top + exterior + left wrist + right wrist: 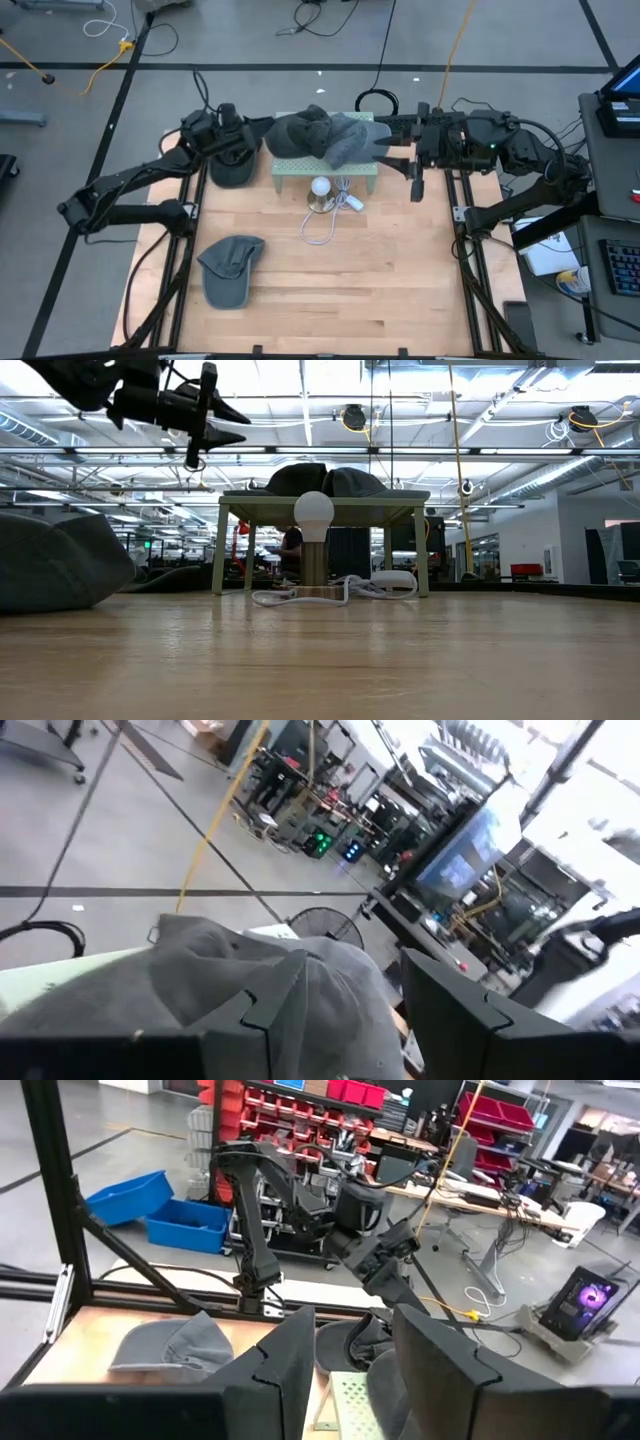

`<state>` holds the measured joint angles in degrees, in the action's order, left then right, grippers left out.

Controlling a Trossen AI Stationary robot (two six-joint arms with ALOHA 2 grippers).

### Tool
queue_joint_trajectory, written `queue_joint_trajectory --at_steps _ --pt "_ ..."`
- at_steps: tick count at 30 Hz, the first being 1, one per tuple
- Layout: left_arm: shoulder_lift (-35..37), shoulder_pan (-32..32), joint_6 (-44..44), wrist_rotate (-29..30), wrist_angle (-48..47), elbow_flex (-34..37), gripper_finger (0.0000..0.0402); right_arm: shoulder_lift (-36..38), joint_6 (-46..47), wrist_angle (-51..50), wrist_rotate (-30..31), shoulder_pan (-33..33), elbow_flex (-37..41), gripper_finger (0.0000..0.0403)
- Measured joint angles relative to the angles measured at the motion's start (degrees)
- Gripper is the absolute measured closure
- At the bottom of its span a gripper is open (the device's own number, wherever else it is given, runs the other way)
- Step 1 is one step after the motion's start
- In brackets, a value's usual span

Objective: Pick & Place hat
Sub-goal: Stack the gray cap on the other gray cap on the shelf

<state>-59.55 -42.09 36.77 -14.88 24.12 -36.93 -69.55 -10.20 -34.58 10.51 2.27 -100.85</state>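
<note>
Overhead and level views of the worktop [330, 300]. Two grey hats [325, 135] lie piled on a pale green stand [325, 172] at the far side; a third grey hat [230, 268] lies flat on the near left. Left hand [262, 133], fingers parted, at the pile's edge; any contact cannot be told. Right hand [416, 188], fingers partly open, empty, beside the stand. A lamp bulb [320, 186] with white cable [322, 225] stands before the stand

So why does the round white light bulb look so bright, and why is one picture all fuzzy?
In the low view, the round white light bulb stands before the green stand, with bright ceiling lights beyond and above, so the things around it look dark. The left wrist view is blurry: the soft grey hat and the room behind it are smeared.
</note>
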Motion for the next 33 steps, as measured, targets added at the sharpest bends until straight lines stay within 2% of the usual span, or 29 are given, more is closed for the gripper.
queue_joint_trajectory --at_steps 4,8,17,24,30,33 --pt "0.0 3.03 0.75 1.57 -0.07 0.0 0.0238 0.02 0.92 -0.01 -0.02 -0.34 -0.01 0.0273" --pt "0.0 6.3 4.34 5.33 -0.29 0.0 0.0238 0.02 0.67 -0.03 -0.03 -0.34 -0.01 0.0273" --pt "0.0 16.35 13.49 9.07 -3.24 0.0 0.0238 0.02 0.53 -0.14 -0.2 -0.32 -0.01 0.0273" --pt "0.0 25.09 24.67 12.53 -7.34 0.0 0.0238 0.02 2.28 -0.14 -0.22 -0.32 -0.01 0.0273" --pt "0.02 31.28 34.35 13.0 -10.91 0.0 0.0238 0.02 2.43 -0.2 -0.24 -0.32 -0.01 0.0273" --pt "0.0 34.49 39.28 13.01 -18.06 -1.29 0.0238 0.02 2.45 -0.63 -0.24 -0.32 -0.01 0.0273"
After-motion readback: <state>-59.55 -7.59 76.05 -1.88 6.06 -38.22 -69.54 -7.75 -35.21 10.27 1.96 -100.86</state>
